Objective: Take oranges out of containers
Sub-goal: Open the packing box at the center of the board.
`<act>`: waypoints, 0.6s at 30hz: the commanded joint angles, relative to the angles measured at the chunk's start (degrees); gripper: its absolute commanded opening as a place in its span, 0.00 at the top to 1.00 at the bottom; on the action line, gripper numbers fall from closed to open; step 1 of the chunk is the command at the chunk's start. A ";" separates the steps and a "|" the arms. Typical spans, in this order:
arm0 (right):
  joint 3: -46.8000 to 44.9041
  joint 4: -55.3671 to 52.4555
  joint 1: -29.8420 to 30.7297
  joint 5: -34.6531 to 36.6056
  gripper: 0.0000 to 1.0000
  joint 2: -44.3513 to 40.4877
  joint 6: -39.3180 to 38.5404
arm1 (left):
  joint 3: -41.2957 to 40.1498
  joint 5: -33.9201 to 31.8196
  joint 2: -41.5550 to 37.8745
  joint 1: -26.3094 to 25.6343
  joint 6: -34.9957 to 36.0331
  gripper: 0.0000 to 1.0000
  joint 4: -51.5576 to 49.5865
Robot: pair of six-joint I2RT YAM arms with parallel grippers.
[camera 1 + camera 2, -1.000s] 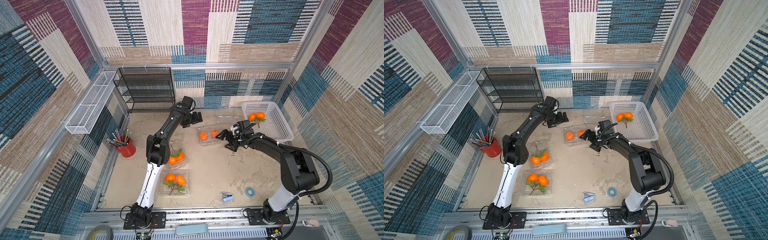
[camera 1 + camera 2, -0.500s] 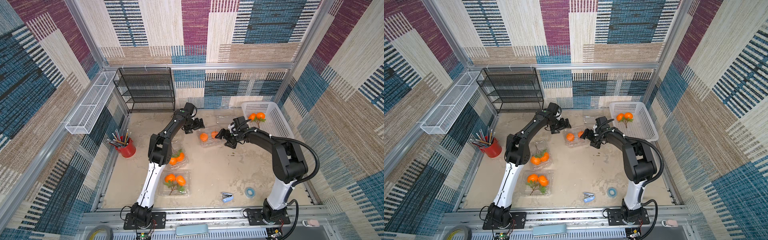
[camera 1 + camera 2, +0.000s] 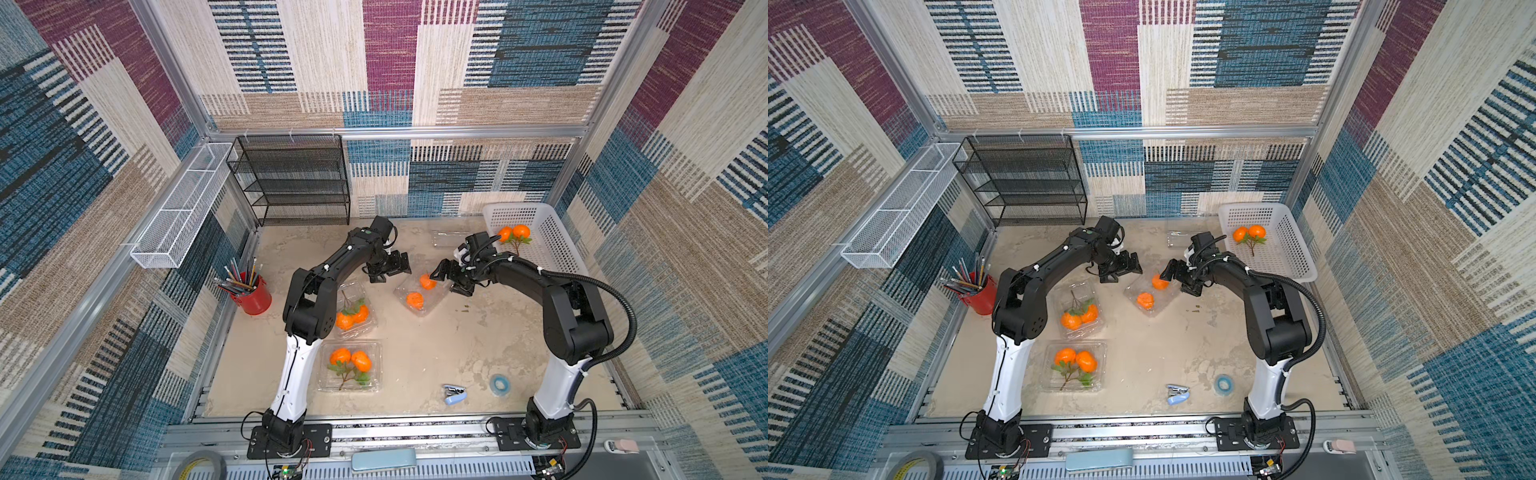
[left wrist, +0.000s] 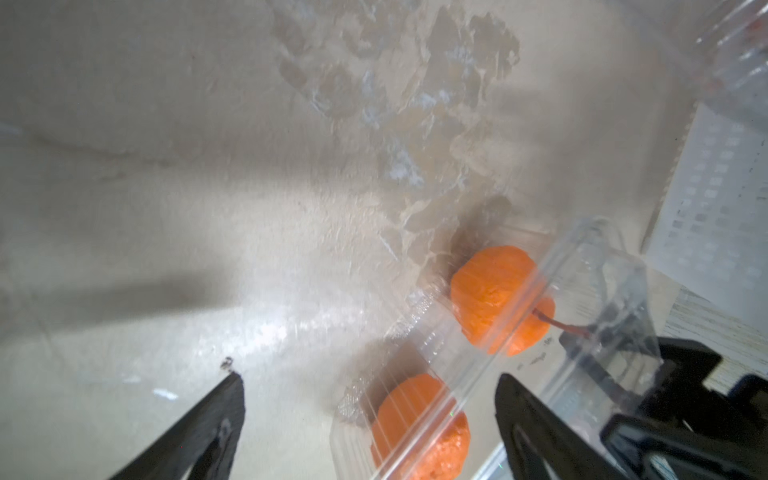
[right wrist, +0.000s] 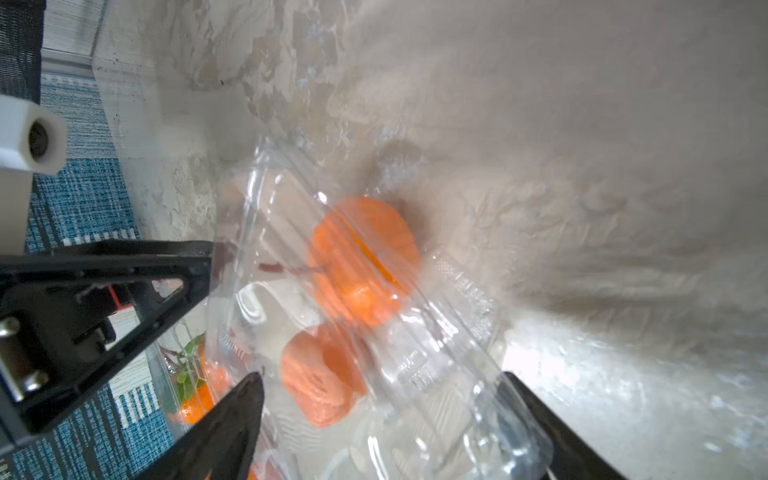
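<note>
Two spread left fingers (image 3: 403,266) hover mid-frame, just left of the clear plastic clamshell container (image 3: 434,304) holding two small round oranges (image 3: 414,299) on my beige worktop (image 3: 415,353); my right fingers (image 3: 441,272), also spread, straddle its right corner.

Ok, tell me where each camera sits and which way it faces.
Top views: high over the near edge, looking down on the table; left arm, right arm, left hand and right hand show.
Left wrist: on the left arm, facing the middle container and its two oranges; own fingers and the right hand show.
Right wrist: on the right arm, facing that container; own fingers and the left hand show.
Shared: both wrist views see that container and oranges.
</note>
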 commanded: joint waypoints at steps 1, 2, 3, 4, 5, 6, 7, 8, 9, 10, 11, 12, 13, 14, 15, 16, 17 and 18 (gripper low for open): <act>-1.23 2.20 -0.57 -2.88 0.08 -1.66 0.19 | -1.48 1.16 -2.61 0.21 -0.67 0.03 0.93; -2.43 3.32 -0.90 -3.26 0.06 -2.81 0.60 | -1.32 1.17 -2.99 0.37 -0.80 0.03 0.24; -3.49 4.29 -1.15 -3.37 0.04 -3.80 0.91 | -1.14 1.14 -3.28 0.42 -1.07 0.02 -0.51; -4.83 5.45 -1.48 -3.69 0.03 -5.07 1.34 | -1.12 1.42 -3.49 0.47 -1.29 0.01 -1.03; -6.38 7.15 -1.77 -4.44 0.02 -6.34 1.85 | -1.44 1.78 -3.88 0.54 -1.48 0.00 -1.11; -8.10 8.77 -2.04 -5.46 0.01 -7.38 2.52 | -1.84 2.18 -4.06 0.61 -1.52 0.01 -1.14; -10.14 11.39 -2.29 -6.89 0.00 -8.63 3.49 | -1.95 3.20 -4.35 0.66 -1.41 0.01 -1.09; -12.04 13.74 -2.27 -8.37 0.01 -9.65 4.55 | -1.93 4.52 -4.33 0.68 -1.08 0.01 -1.10; -13.60 15.79 -2.14 -9.78 0.01 -10.45 5.48 | -1.99 5.71 -4.40 0.72 -0.92 0.01 -1.11; -15.59 18.38 -2.02 -11.48 0.02 -11.34 6.75 | -2.26 6.88 -4.57 0.81 -1.17 0.01 -1.14; -17.32 20.36 -1.84 -12.77 0.02 -12.12 8.26 | -2.76 7.58 -4.96 0.84 -1.56 0.01 -1.07; -18.57 22.21 -1.61 -13.81 0.02 -12.74 9.32 | -3.23 8.10 -5.22 0.83 -1.92 0.01 -0.95; -19.94 24.25 -1.22 -14.69 0.02 -13.36 10.37 | -3.91 8.92 -5.65 0.97 -2.30 0.01 -0.38; -20.69 25.54 -0.82 -14.97 0.02 -13.86 10.84 | -4.85 9.72 -6.07 1.05 -2.66 0.01 0.57; -21.52 26.92 -0.40 -15.29 0.02 -14.28 11.30 | -6.04 10.76 -6.58 1.14 -3.40 0.01 1.87; -22.35 28.57 -0.04 -15.70 0.02 -14.53 12.24 | -7.24 12.20 -6.91 1.42 -4.24 0.01 3.41; -23.07 30.00 0.14 -16.10 0.02 -14.58 13.26 | -8.22 14.28 -7.05 1.63 -5.04 0.01 4.57; -23.70 31.28 0.28 -16.31 0.02 -14.68 14.42 | -9.13 15.98 -7.14 1.77 -5.94 0.01 5.63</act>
